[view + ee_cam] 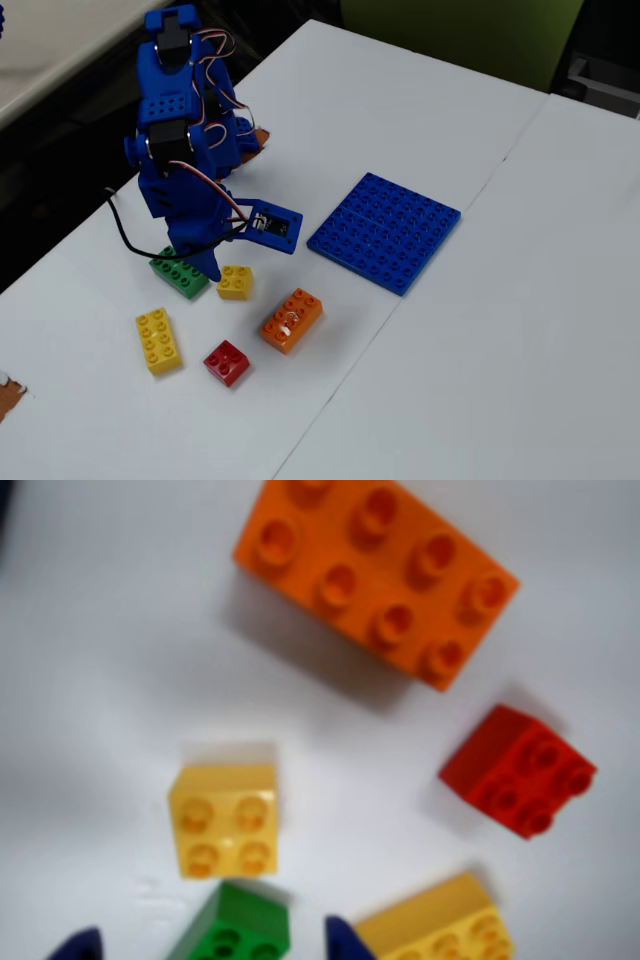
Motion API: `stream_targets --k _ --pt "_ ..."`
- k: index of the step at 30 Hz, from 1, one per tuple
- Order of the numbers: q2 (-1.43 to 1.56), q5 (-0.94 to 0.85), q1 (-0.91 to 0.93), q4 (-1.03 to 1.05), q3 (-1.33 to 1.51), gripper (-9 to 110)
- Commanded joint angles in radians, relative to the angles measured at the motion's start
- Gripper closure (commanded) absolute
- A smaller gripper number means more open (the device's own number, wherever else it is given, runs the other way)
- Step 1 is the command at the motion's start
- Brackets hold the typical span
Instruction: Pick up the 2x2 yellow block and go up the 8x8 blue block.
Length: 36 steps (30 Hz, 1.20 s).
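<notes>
2x2 yellow block [235, 282]: sits studs up on the white table [480, 380] toward the left edge in the fixed view, free of any grasp; in the wrist view [224, 820] it lies just above the gap between the two fingertips.
8x8 blue block [385, 231]: flat on the table near its middle in the fixed view, well apart from the yellow block, nothing on it.
Gripper [212, 945]: two blue fingertips [346, 942] peek in at the bottom edge of the wrist view, spread apart and holding nothing; in the fixed view the gripper [205, 262] points down, just left of the small yellow block.
Green brick [180, 272]: lies beside the small yellow block, toward the left edge; in the wrist view [235, 928] it shows between the fingertips.
Orange brick [292, 319]: eight studs, near the front of the cluster, close to the small yellow block.
Red brick [227, 362]: four studs, near the front edge, beside the orange brick.
Long yellow brick [158, 340]: eight studs, left of the red brick.
Arm [180, 150]: blue, standing by the left edge, bent over the bricks.
</notes>
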Motion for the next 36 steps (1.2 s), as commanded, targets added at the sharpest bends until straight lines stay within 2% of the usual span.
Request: stream_targets --k 1,12,31,36 --pt "-0.017 -0.011 0.017 -0.031 -0.044 74" --pt "-0.135 -0.054 0.037 -0.092 -0.044 74" --pt "-0.195 -0.008 -0.02 -0.101 -0.046 75" --pt "-0.195 0.006 -0.029 -0.095 -0.046 83"
